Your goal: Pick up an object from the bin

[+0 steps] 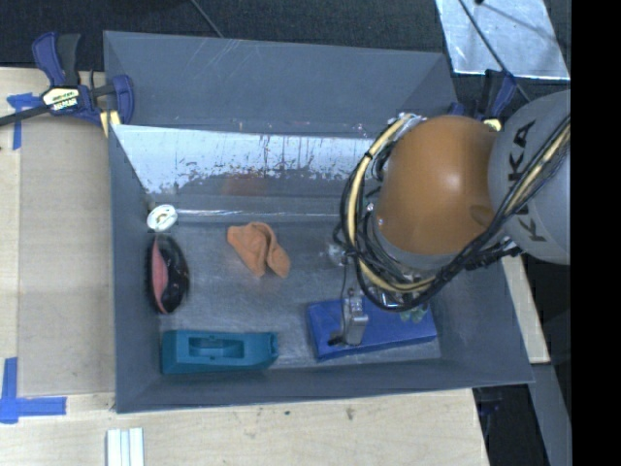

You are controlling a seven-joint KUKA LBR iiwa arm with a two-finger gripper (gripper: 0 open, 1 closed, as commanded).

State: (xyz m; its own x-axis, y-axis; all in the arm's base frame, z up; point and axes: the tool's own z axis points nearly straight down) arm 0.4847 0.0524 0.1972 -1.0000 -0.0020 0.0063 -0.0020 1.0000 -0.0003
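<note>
- Pincer (pixel 349 333) sits low at the right end of the bin (pixel 291 95), directly over the left half of a flat blue pad (pixel 400 336). Whether it is spread or pressed together cannot be told from this angle, and no item can be confirmed as held.
- Far left, near the back of the floor: a small white ring (pixel 162 217), with a black oval item with a pink face (pixel 167 274) just in front of it. Both are well apart from the pincer.
- Front left: a teal rectangular block (pixel 218 350), lying flat near the front wall.
- Centre: a crumpled tan cloth (pixel 258 249), apart from everything else.
- Front right: the blue pad lies flat on the floor, near the front wall and near the teal block's right end without touching it.
- Judgement: the step in hand appears to be settling onto the blue pad for a grasp.
- Recommendation: the pad is thin and lies flat, so the grip should span its shorter width, go right down to the floor, close squarely on the edges, and lift straight up, clear of the front wall.
</note>
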